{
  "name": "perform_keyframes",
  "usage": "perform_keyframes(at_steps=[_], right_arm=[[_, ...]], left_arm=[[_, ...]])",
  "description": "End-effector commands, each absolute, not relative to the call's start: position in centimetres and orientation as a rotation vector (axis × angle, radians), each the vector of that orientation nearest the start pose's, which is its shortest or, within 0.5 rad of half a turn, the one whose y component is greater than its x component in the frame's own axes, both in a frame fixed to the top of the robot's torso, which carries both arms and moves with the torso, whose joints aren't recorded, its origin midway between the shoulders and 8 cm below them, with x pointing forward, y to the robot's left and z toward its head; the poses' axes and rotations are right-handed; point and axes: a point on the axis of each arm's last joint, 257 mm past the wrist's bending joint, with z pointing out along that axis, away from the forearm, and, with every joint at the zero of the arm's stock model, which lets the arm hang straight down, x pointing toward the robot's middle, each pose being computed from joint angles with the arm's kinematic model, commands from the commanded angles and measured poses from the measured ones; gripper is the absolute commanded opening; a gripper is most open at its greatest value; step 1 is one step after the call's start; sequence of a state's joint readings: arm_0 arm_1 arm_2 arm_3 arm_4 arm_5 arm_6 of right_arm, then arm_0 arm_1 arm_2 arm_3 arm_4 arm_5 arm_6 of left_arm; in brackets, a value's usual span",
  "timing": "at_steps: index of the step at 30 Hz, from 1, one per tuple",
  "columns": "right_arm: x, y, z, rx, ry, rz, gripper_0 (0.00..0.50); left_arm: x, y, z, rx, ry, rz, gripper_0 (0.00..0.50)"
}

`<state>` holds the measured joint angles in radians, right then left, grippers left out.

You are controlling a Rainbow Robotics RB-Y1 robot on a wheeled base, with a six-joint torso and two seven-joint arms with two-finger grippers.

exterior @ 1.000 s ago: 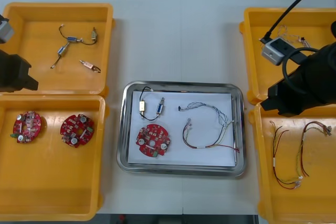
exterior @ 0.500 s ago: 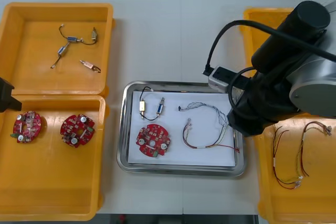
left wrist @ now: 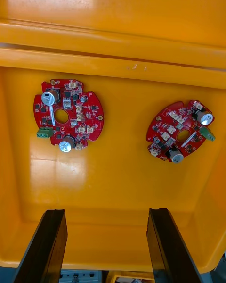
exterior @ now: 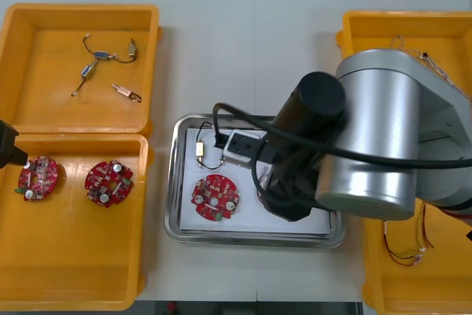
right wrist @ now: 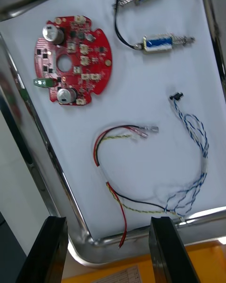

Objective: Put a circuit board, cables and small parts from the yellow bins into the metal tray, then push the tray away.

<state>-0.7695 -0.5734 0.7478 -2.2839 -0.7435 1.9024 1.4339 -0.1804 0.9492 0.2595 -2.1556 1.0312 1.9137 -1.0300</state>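
The metal tray [exterior: 177,182] lies mid-table, white inside. It holds a round red circuit board [exterior: 215,198] [right wrist: 73,66], two small metal parts [right wrist: 162,42] on a black wire, a twisted blue and white cable [right wrist: 193,137] and a red and yellow cable [right wrist: 115,170]. My right arm [exterior: 354,138] hangs over the tray's right half. My right gripper [right wrist: 108,252] is open above the tray, with nothing between its fingers. My left gripper [left wrist: 106,245] is open over the near left yellow bin [left wrist: 113,179], short of two red boards [left wrist: 68,115] [left wrist: 181,129].
The far left bin [exterior: 44,108] holds several small metal parts [exterior: 103,64] on wires. The near right bin [exterior: 372,271] holds red and yellow cables [exterior: 402,256], partly under my right arm. The far right bin [exterior: 383,27] stands behind it. My left arm [exterior: 7,149] sits at the table's left edge.
My right arm has swung left from above the right bins to above the tray, covering its cables in the front view. The left arm has drawn back toward the left edge.
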Motion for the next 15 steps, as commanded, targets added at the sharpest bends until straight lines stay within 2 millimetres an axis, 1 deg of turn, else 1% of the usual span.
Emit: perform_keyframes(at_steps=[1, 5, 6, 10, 15], right_arm=[[33.4, -2.1, -19.4, -1.723, 2.065, -0.183, 0.5], [32.8, -1.0, -21.1, -1.794, 2.019, -0.165, 0.5], [32.8, -0.9, -21.7, -1.838, 1.992, -0.174, 0.5], [32.6, -1.1, -23.6, -1.954, 1.94, -0.204, 0.5], [32.0, -1.1, -25.1, -2.026, 1.916, -0.206, 0.5]], left_arm=[[37.1, 38.7, -12.2, -0.006, 2.691, 0.084, 0.5], [37.7, 38.4, -11.7, 0.009, 2.668, 0.078, 0.5], [37.9, 38.3, -11.5, 0.012, 2.657, 0.073, 0.5], [38.7, 37.9, -10.8, 0.026, 2.625, 0.064, 0.5], [39.2, 37.7, -10.3, 0.037, 2.607, 0.071, 0.5]])
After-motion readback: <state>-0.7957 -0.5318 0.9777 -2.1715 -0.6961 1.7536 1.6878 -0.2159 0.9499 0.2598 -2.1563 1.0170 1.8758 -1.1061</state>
